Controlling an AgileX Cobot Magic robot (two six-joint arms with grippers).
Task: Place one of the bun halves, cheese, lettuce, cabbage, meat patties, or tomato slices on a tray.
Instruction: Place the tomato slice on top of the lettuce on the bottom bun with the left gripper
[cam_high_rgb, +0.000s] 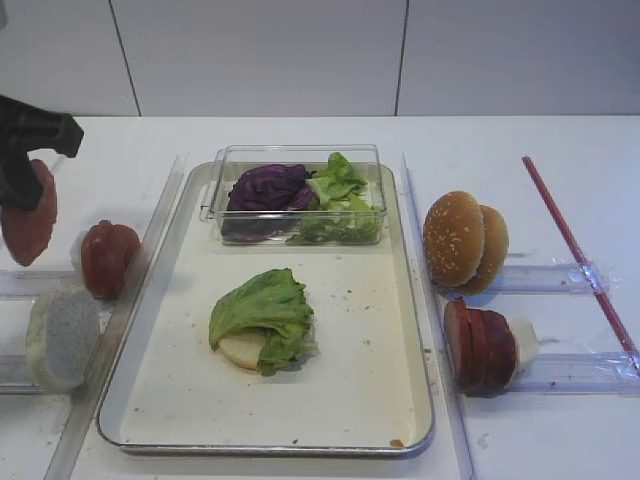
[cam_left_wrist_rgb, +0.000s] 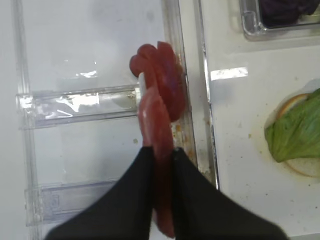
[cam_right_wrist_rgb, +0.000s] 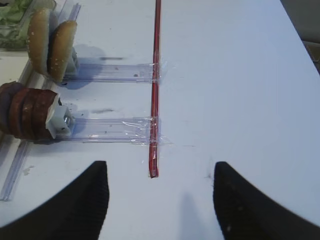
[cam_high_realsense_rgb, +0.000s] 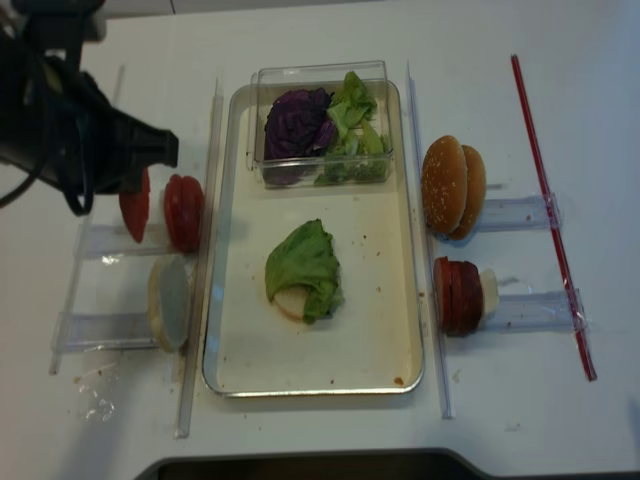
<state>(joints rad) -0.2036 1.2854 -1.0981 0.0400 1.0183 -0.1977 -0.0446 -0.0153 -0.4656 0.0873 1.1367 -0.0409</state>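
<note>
Pinching one thin, glossy tomato slice (cam_left_wrist_rgb: 159, 165) edge-on above the left rack, clear of the tray (cam_high_rgb: 400, 330), the left gripper (cam_left_wrist_rgb: 161, 165) is clamped on a stiff, light, likely slippery disc best held across its faces, while the right gripper (cam_right_wrist_rgb: 157, 200) hangs open, empty.

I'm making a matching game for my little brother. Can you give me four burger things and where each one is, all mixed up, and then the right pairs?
Things:
1. tomato slice
2. lettuce
3. cabbage
4. sesame buns

Places:
A. in the clear box
B. on a rack right of the tray
C. pinched in the left gripper
D. lying on a bun half on the tray

Pairs: 1-C, 2-D, 3-A, 4-B
</note>
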